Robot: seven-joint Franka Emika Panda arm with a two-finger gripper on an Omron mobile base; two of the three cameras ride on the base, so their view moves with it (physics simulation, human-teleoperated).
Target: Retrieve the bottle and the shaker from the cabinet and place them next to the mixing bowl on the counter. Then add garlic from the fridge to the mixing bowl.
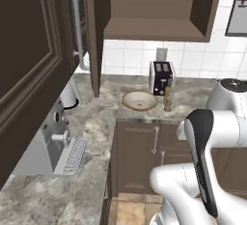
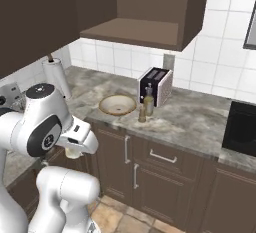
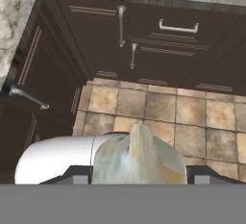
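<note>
The fingers [image 3: 138, 170] are closed part-way on a garlic bulb [image 3: 138, 158], which fills the gap between the two dark tips in the hand view. In the right base view the gripper hangs low beside the robot's shoulder, with the pale bulb just under the hand.

**Step in hand (judged):** carry the garlic to the mixing bowl [image 2: 117, 105].

1. Keep the grip steady. The bulb is rounded, lobed and tapers to a point, so it may roll or slip between flat tips.
2. Raise the hand above the bench [image 2: 195, 119] edge before moving forward. The dark base cabinets [image 3: 144, 40] and their grey bar handles lie ahead of the fingers.
3. Approach the bowl from its open side. The bottle [image 2: 149, 101] and the shaker [image 2: 142, 113] stand just beside its rim, at the side toward the toaster [image 2: 156, 85], and could be knocked over.
4. Release low over the bowl centre so the bulb does not bounce out.

**Materials and shapes**

- Garlic: off-white, papery-looking skin with tan shading.
- Mixing bowl: wide, shallow, tan-orange rim, pale inside, apparently empty.
- Bottle: slim, olive-yellow, narrow grey neck.
- Shaker: short and brown.
- Bench: grey-beige marbled stone.
- Floor [image 3: 192, 117] beyond the fingers: square tan tiles with dark joints.
- Wall cabinet [image 2: 145, 12]: dark brown wood, standing open with a bare shelf.
</note>
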